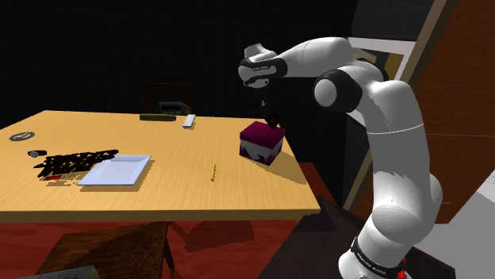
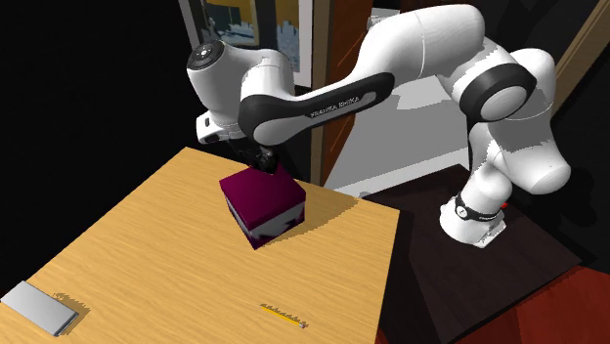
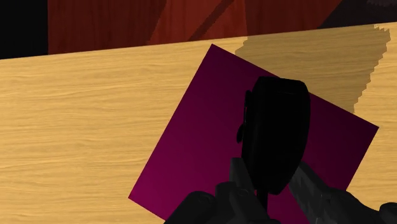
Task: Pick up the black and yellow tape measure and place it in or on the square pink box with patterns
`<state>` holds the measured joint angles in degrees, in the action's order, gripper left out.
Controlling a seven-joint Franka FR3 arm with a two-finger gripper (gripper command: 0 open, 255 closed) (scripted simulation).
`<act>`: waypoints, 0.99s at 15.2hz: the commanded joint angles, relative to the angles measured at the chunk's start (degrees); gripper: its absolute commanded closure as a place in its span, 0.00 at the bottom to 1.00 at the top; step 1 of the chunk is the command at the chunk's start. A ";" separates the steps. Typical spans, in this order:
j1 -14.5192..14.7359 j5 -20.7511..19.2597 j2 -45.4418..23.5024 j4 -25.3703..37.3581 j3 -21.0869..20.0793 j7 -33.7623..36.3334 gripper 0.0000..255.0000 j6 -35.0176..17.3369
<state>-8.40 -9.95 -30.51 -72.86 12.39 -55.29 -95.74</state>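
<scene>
Some of the table contents in the shoulder view, left to right: one white tray (image 1: pixel 115 170), one pencil (image 1: pixel 212 173), one magenta box (image 1: pixel 260 143). One gripper (image 1: pixel 274 120) hangs directly over the box. Its fingers are clenched on one black tape measure (image 3: pixel 275 127), positioned above the box top. The tape measure's long axis extends from the fingers toward the table edge. Contact with the box cannot be determined.

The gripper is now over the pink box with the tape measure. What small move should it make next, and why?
Probably open the gripper, perhaps after easing down slightly. It clasps the black tape measure directly above the top of the dark pink box and seems close to it, so a release here should leave the tape measure resting on the box.
</scene>
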 commanded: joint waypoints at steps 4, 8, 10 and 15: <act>0.03 -0.02 -0.44 -3.12 -0.10 0.76 1.00 -3.51; 0.02 -0.05 -1.06 -5.88 -0.20 1.47 1.00 -6.81; 0.01 -0.06 -1.06 -5.88 -0.21 1.48 1.00 -6.81; 0.01 -0.06 -1.06 -5.88 -0.22 1.48 1.00 -6.81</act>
<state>-8.37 -10.01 -31.51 -78.77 12.14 -53.82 -102.62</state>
